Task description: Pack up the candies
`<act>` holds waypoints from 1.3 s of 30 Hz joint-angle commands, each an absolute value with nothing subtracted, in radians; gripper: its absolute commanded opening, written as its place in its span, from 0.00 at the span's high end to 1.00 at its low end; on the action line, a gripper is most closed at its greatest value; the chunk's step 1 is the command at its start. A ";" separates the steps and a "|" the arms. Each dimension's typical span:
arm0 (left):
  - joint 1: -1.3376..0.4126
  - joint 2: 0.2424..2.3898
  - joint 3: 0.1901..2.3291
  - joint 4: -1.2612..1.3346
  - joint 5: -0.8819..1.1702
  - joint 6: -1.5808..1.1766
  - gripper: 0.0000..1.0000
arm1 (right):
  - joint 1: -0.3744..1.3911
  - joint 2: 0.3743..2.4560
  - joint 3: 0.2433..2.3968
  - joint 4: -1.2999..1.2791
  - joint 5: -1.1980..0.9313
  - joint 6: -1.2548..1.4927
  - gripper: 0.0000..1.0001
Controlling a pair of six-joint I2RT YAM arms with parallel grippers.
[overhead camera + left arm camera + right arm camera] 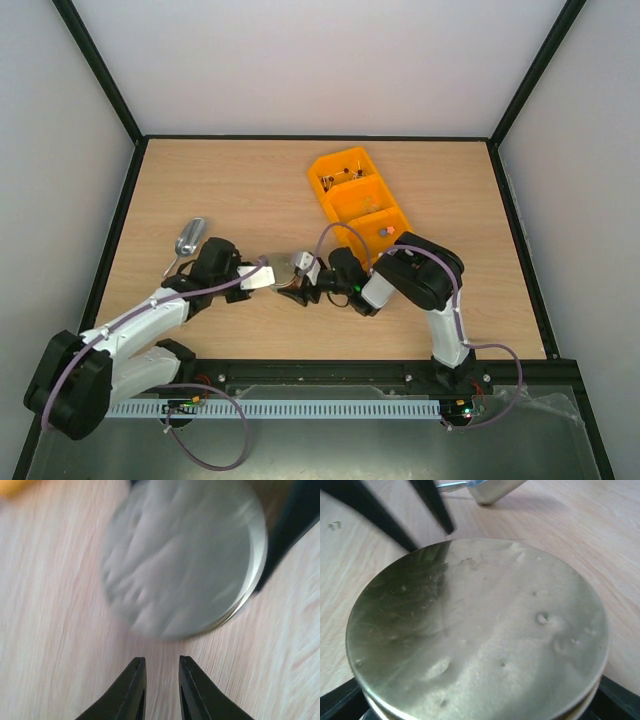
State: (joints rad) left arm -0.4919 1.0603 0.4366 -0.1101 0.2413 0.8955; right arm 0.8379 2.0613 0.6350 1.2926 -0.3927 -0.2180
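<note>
Candies lie as small dark and reddish pieces in the far compartment of an orange tray. A few more lie in its near compartment. My right gripper is shut on a jar capped by a round gold lid. In the right wrist view the lid fills the frame, and a black finger shows at each side below its rim. My left gripper is slightly open and empty, just short of the lid, low over the table.
A silver metal scoop lies on the wooden table left of my left arm, and it also shows in the right wrist view. Black frame posts and white walls edge the table.
</note>
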 commanded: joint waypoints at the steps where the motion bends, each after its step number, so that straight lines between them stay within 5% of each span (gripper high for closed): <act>1: -0.428 1.038 0.409 -0.185 0.089 0.964 0.81 | 0.852 2.043 0.590 1.255 -0.463 -0.228 0.62; 6: -0.487 0.944 0.490 -0.280 0.286 0.902 0.71 | 0.852 2.045 0.605 1.243 -0.437 -0.199 0.63; 18: -0.689 1.097 0.528 -0.100 0.263 0.685 0.60 | 0.853 2.059 0.622 1.236 -0.424 -0.190 0.63; 24: -0.704 1.148 0.507 -0.065 0.171 0.691 0.62 | 0.853 2.062 0.621 1.238 -0.426 -0.188 0.64; 30: -0.672 1.108 0.450 -0.087 0.073 0.747 0.75 | 0.853 2.062 0.614 1.239 -0.438 -0.199 0.66; 39: -0.464 1.082 0.404 -0.111 0.042 0.875 0.80 | 0.853 2.053 0.595 1.236 -0.456 -0.190 0.72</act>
